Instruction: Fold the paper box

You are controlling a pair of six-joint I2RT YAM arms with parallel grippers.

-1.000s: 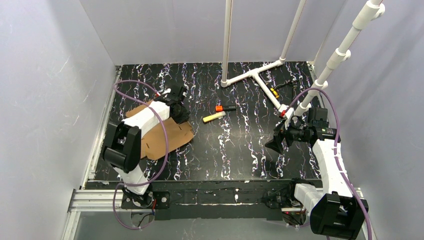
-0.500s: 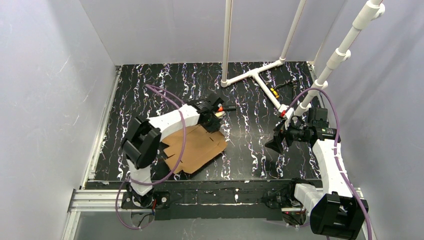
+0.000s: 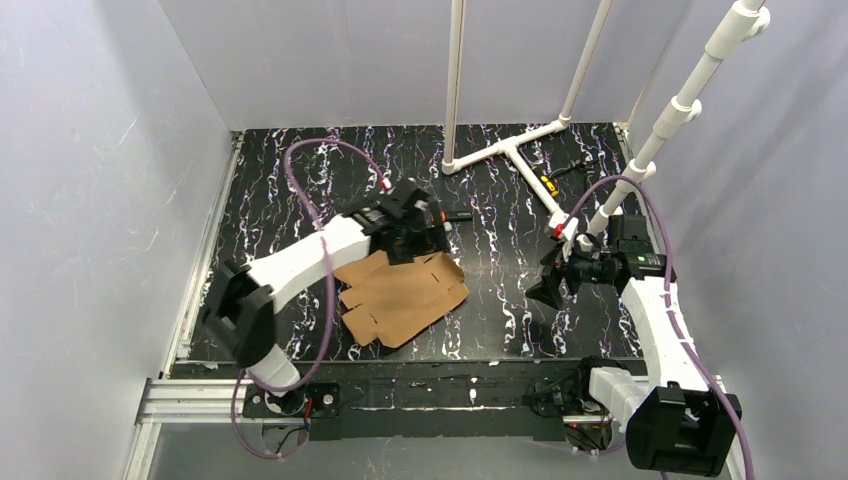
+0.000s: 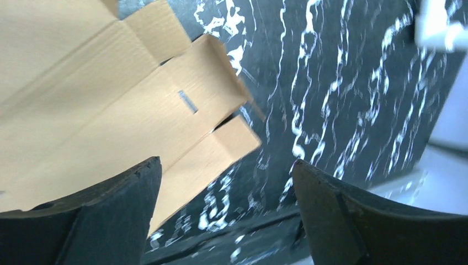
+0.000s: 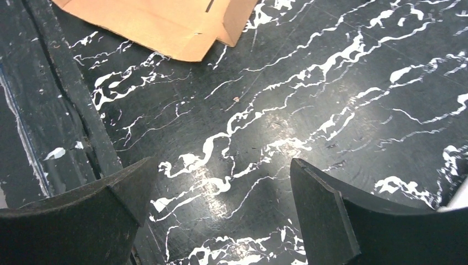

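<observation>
The paper box (image 3: 408,300) lay unfolded, a flat sheet of plain brown corrugated cardboard with its flaps and tabs spread, slightly askew on the dark marbled tabletop (image 3: 500,325) near its front edge.

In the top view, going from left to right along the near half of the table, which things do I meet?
In order: left arm's elbow → paper box → right gripper → right arm's white forearm.

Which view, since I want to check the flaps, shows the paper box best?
Top external: most of the flat paper box shows, with its outline of flaps. Left wrist shows only a few flaps; right wrist catches just one corner.
</observation>
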